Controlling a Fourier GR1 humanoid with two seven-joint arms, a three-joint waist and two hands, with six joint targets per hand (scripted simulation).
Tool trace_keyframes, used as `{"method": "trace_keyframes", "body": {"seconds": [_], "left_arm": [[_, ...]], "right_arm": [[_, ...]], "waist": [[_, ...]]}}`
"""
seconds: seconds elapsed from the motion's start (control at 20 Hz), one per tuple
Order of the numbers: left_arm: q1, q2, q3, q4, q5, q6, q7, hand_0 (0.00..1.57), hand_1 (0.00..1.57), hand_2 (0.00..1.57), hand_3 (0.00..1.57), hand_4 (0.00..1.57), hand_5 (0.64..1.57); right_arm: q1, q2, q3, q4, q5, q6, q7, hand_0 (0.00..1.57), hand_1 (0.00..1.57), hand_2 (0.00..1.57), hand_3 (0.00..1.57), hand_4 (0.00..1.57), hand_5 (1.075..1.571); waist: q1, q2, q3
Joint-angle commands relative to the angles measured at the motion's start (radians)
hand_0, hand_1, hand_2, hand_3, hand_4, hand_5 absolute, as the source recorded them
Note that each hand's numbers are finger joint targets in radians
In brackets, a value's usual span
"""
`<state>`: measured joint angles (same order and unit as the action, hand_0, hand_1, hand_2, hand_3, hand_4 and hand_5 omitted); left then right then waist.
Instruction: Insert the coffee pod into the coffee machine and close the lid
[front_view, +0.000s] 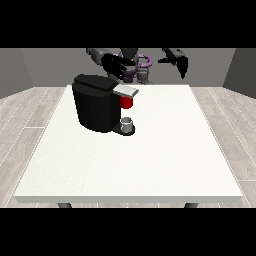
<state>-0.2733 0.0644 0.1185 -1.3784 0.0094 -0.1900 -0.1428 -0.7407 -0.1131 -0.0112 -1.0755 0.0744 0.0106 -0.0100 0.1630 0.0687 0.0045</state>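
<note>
A black coffee machine (96, 106) stands on the white table (150, 160) at the back left. Its grey lid (125, 91) lies low over a red part (127, 102) of the brew head. A small grey cup (127, 123) sits on the machine's base under the brew head. I see no loose coffee pod on the table. The hand at the view's left (114, 65) hovers just behind and above the machine's top with its fingers spread. The hand at the view's right (179, 62) hangs in the air at the back right, fingers pointing down, holding nothing.
The table's near half and right side are bare white surface. Wooden floor surrounds the table, and grey walls stand behind the robot.
</note>
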Motion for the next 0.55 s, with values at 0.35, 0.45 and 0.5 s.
{"method": "trace_keyframes", "body": {"seconds": [0.35,0.45,0.5], "left_arm": [[0.085,-0.039,0.001,0.048,-0.024,0.069,-0.055,0.00,0.00,0.00,0.00,0.19,1.571],[0.083,0.031,0.065,0.078,0.010,0.034,-0.063,0.00,0.00,0.00,0.00,0.19,1.571],[0.101,0.042,0.085,0.110,0.026,0.018,-0.093,0.00,0.00,0.00,0.00,0.19,1.571]], "right_arm": [[0.226,0.111,0.157,-0.135,-0.109,0.044,-0.167,0.00,0.00,0.00,0.00,0.29,1.571],[0.279,0.112,0.164,-0.171,-0.132,0.016,-0.119,0.00,0.00,0.00,0.00,0.25,1.571],[0.370,0.112,0.234,-0.191,-0.144,-0.003,-0.150,0.00,0.00,0.00,0.00,0.16,1.571]], "waist": [[-0.116,-0.107,-0.0045],[-0.156,-0.130,-0.0047],[-0.179,-0.136,-0.0048]]}}
